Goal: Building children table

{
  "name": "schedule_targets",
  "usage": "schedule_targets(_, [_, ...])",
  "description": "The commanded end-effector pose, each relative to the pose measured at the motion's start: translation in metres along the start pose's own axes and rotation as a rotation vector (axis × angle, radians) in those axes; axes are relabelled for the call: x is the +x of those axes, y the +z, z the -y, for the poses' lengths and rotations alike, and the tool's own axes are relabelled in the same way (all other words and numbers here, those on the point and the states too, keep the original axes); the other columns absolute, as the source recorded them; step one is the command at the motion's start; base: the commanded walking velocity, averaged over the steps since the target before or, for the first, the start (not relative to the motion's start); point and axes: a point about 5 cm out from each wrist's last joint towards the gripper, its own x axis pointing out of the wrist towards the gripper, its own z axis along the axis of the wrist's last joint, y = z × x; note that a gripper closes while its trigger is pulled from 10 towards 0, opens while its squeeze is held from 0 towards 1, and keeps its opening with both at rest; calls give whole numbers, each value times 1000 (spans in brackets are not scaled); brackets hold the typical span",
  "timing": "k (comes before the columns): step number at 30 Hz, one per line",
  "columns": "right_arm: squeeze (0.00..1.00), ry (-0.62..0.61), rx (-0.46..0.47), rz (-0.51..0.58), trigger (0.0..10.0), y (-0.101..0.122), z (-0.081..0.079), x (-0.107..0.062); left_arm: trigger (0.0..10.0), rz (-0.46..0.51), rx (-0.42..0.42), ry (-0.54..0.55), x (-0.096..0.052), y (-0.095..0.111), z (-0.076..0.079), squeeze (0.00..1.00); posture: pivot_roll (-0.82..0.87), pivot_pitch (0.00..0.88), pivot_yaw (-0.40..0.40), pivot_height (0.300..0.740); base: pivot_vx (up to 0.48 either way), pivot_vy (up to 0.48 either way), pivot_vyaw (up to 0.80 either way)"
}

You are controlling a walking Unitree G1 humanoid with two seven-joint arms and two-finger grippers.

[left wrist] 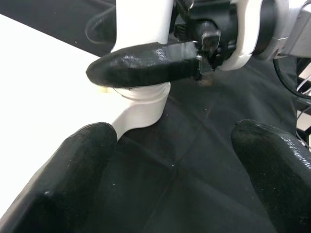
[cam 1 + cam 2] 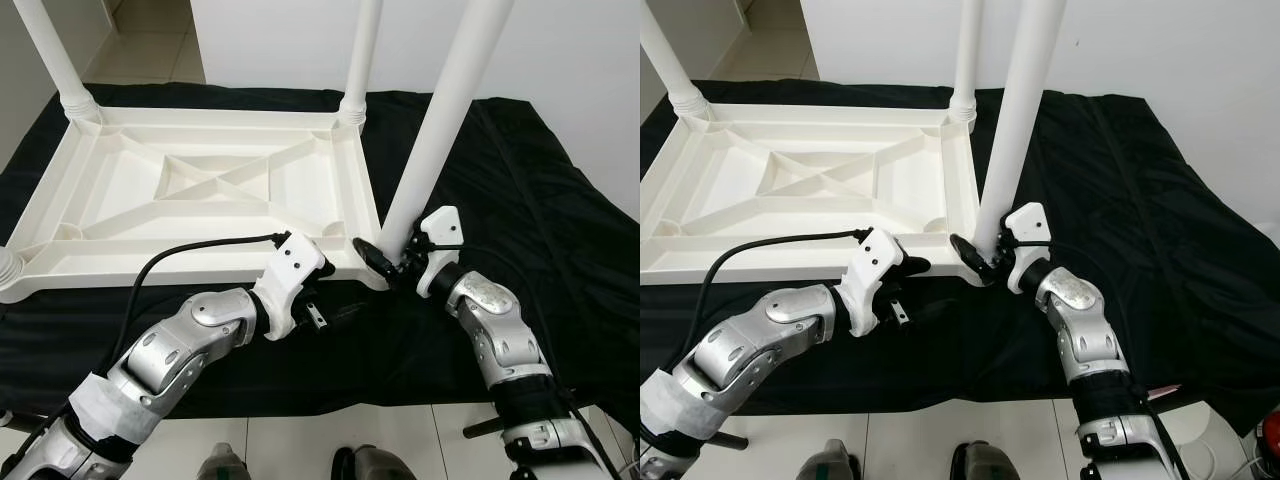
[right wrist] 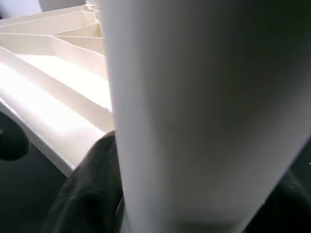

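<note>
Overhead, a white plastic children's table (image 2: pixel 200 190) is seen lying upside down on a black cloth (image 2: pixel 540 200), its ribbed underside facing up. Two white legs are already seated upright in the far corners of the table: one far leg (image 2: pixel 50 55) at the robot's left and another far leg (image 2: pixel 360 50) at the robot's right. A third leg (image 2: pixel 440 120) is held tilted at the table's near right corner, its lower end meeting the corner socket (image 1: pixel 141 109). The right claw (image 2: pixel 385 262) is closed around the base of this leg, one black finger (image 1: pixel 146 65) being seen wrapped across the white tube just above the socket; in the right wrist view the tube (image 3: pixel 204 111) is pressed close to the camera, with the table's ribbed underside (image 3: pixel 58 63) beside it. The left claw (image 2: pixel 320 315) is held just beside the same near corner, at the table's near edge, with its two fingers (image 1: pixel 68 179) spread wide apart and nothing gripped between them; black cloth is visible in the gap. A black cable (image 2: pixel 190 250) is seen running along the left forearm, over the table's near rim. White floor tiles (image 2: pixel 300 440) are seen at the near side of the cloth.
</note>
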Motion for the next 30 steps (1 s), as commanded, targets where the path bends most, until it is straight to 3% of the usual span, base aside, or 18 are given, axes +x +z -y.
schedule_targets(1, [0,49,19,-22,0,-6,-2,2,10000,3,11,-106,0,2,2,0,130,41,-13,740,0,0,0])
schedule_targets(10, [0,118,34,-45,0,-17,-4,-2,10000,22,-8,-82,1,4,3,0,127,18,-29,740,0,0,0])
schedule_targets(11, [0,113,46,-48,10000,-19,-8,-4,10000,25,-21,-83,2,4,4,0,124,19,-31,740,0,0,0])
schedule_targets(18, [0,63,73,-74,10000,-20,-17,-3,10000,36,-55,-46,4,3,0,0,117,18,-37,740,0,0,0])
schedule_targets(22, [0,-33,109,-89,10000,-22,-36,-1,10000,50,-77,41,5,3,-12,0,114,21,-40,740,0,0,0])
schedule_targets(23, [0,-108,114,-77,10000,-22,-46,2,10000,44,-72,57,4,2,-15,0,113,26,-41,740,0,0,0])
schedule_targets(26, [0,-154,125,-69,10000,-21,-50,4,10000,40,-69,65,3,2,-16,0,112,26,-41,740,0,0,0])
schedule_targets(29, [0,-326,152,-50,10000,-16,-56,9,10000,38,-63,71,2,3,-17,0,111,31,-40,740,0,0,0])
schedule_targets(30, [0,-326,152,-50,10000,-16,-56,9,10000,38,-63,71,2,3,-17,0,111,31,-40,740,0,0,0])
